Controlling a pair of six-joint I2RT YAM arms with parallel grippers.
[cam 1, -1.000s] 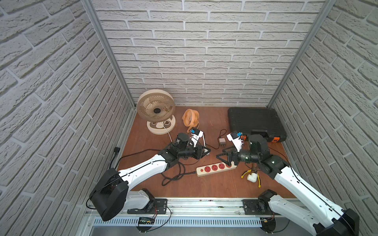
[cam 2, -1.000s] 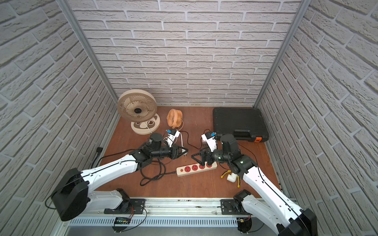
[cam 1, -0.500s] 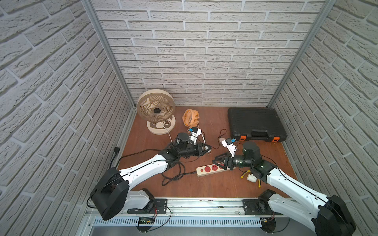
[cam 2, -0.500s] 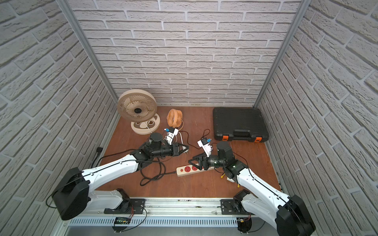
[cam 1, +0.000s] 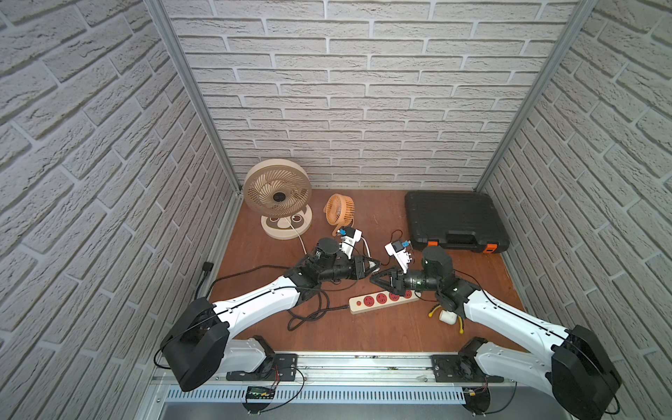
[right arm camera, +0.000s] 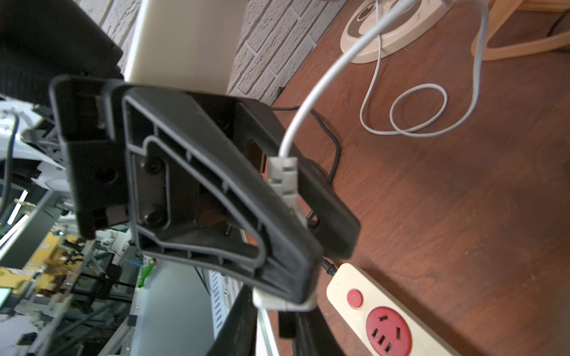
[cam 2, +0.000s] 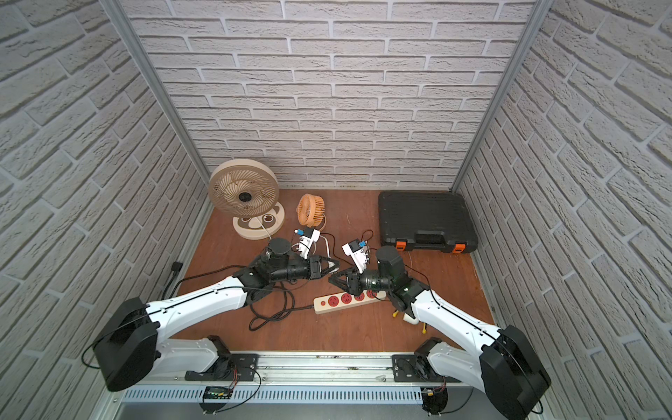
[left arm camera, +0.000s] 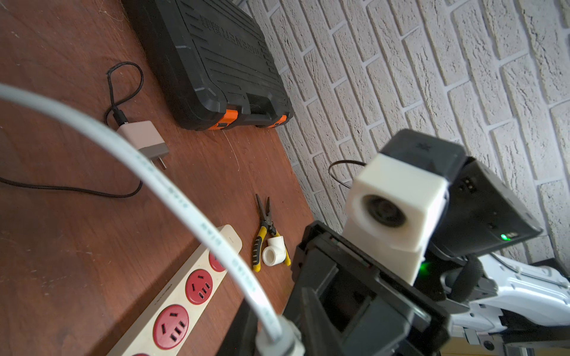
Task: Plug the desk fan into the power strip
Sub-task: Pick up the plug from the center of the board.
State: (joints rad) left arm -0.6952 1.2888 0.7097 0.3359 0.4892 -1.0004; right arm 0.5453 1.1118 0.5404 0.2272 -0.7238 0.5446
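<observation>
Just above the power strip (cam 1: 380, 300) on the counter (cam 1: 363, 338), my right pincer (cam 1: 374, 280), open a second ago, is clamping shut, apparently on the white plug (right arm camera: 283, 182) my left pincer (cam 1: 376, 262) is gripping: handover starting.

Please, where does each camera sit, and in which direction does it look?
Both top views: high over the front rail, looking down at the table; left arm, right arm, left hand, right hand show.
Left wrist: on the left arm, facing the right arm's camera, strip and case.
Right wrist: on the right arm, facing the left hand holding the plug; fan behind.
Shared: both wrist views show the strip.
</observation>
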